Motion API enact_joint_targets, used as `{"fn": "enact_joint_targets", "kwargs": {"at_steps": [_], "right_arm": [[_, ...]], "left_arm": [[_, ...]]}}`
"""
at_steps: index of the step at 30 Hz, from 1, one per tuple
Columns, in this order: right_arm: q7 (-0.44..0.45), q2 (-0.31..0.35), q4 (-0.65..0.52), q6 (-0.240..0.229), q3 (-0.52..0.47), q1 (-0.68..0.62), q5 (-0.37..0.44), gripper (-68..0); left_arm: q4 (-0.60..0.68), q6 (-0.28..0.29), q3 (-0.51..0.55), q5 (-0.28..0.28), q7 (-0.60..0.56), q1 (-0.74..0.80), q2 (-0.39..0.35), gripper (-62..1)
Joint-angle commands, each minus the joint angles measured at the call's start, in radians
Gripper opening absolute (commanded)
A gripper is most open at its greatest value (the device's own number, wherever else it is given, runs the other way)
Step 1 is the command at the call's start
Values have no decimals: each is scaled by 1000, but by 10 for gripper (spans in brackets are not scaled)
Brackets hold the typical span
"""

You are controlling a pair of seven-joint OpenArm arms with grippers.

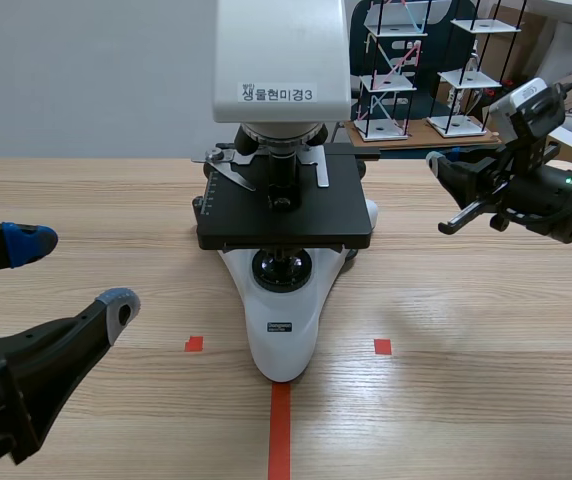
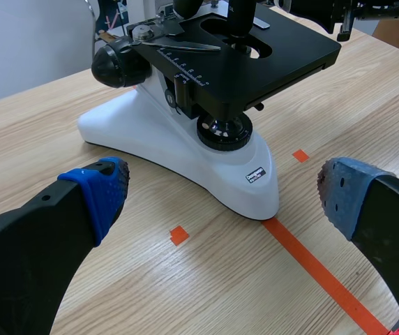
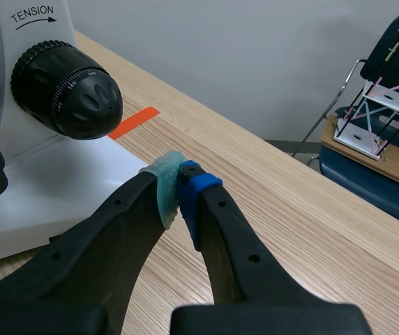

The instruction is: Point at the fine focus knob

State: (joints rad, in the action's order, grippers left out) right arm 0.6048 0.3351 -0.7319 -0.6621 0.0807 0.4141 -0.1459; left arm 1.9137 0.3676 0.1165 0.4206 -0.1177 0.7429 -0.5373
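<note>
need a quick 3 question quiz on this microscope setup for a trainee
1. True or false: the left claw is shut.
2. Which word is printed on the microscope just above the black focus knob? A) tension B) power C) light
3. In a few words: does the right claw touch the focus knob?

Key: 1 false, its fingers stand wide apart and hold nothing; 2 A; 3 no, its shut tips sit beside the knob with bare table between.
</note>
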Motion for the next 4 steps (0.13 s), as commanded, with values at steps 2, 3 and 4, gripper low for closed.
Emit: {"fn": "enact_joint_targets", "kwargs": {"at_steps": [2,3,4], "right_arm": [[19,11,-18,3,-7,10,17,-673],[19,11,-18,3,-7,10,17,-673],[19,11,-18,3,-7,10,17,-673]], "left_arm": [[12,1,7,10,-18,7,5,-41],[12,1,7,10,-18,7,5,-41],[12,1,7,10,-18,7,5,-41]]}}
